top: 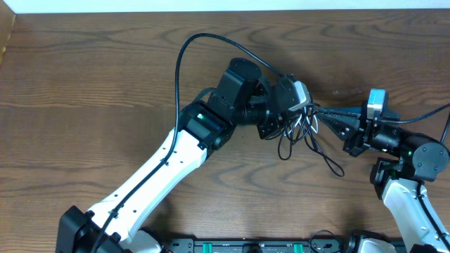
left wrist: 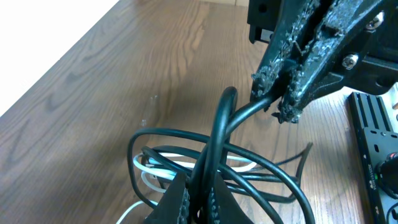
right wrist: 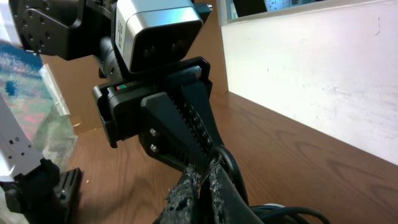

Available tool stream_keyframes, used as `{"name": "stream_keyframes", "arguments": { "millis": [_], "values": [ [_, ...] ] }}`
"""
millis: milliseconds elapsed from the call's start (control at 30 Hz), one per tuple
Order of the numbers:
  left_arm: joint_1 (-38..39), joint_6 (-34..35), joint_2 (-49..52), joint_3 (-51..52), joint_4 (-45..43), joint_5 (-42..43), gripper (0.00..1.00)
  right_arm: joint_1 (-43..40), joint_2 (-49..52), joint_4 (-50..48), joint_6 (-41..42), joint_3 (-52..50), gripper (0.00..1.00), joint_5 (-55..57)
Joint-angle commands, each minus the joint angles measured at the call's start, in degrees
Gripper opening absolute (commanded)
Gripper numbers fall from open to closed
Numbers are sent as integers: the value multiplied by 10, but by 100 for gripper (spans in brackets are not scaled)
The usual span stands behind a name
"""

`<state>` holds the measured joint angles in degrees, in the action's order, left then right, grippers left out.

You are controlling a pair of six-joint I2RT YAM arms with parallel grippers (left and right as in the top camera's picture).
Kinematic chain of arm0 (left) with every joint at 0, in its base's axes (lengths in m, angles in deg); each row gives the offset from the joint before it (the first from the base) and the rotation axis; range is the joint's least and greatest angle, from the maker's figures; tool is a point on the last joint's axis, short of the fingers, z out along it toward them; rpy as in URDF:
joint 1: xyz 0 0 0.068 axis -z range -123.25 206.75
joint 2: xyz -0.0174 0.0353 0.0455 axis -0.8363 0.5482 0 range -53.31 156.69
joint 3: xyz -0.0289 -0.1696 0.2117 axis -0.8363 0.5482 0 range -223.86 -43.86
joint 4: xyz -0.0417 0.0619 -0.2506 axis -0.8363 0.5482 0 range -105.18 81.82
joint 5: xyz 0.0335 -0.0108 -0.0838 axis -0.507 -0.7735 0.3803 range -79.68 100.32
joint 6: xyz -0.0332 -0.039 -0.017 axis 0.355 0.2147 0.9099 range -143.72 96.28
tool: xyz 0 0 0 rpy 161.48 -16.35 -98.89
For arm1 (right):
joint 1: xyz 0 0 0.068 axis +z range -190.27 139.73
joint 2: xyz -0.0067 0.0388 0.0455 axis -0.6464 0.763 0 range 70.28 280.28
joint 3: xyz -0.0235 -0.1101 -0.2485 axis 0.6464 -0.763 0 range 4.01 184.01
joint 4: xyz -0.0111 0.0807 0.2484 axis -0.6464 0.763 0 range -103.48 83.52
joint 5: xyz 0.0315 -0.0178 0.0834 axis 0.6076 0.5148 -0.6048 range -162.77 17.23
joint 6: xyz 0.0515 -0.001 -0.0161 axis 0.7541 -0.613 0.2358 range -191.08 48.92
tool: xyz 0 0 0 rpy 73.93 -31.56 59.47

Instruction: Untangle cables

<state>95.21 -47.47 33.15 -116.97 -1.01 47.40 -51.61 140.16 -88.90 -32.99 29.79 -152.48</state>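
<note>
Clamps a black cable (left wrist: 219,127) in the left gripper (left wrist: 198,190), jaws closed; pinches the same strand just beside, in the right gripper (left wrist: 277,99), also closed. Risks cinching the tangle of cables (top: 299,140) beneath, right of table (top: 105,84) centre, by pulling apart; may trap the white cable (left wrist: 148,165) or lose grip.

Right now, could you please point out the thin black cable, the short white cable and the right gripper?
thin black cable (left wrist: 222,121): left wrist view, its raised bend.
short white cable (left wrist: 144,167): left wrist view, loop beneath black coils.
right gripper (left wrist: 273,99): left wrist view, between fingertips shut on that black cable.
</note>
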Motion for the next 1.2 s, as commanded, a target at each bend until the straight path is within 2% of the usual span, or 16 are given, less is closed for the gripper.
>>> {"name": "stream_keyframes", "arguments": {
  "millis": [0, 200, 467, 733, 1167],
  "values": [
    [-1, 10, -8, -2, -15, -7, 8, 2, -2, 3, 11, 6, 4, -15],
    [9, 10, -8, -3, -24, -7, 8, 23, -2, 45, 0, 6, 2, -12],
    [25, 10, -8, -3, -28, -7, 8, 37, -1, 52, -12, 6, 2, 16],
    [33, 10, -8, -3, -28, 2, 8, 37, -1, 159, -86, 6, 1, 37],
    [63, 10, -8, -2, -23, 26, 8, 37, -1, 157, -95, 6, 1, 64]
  ]
}}
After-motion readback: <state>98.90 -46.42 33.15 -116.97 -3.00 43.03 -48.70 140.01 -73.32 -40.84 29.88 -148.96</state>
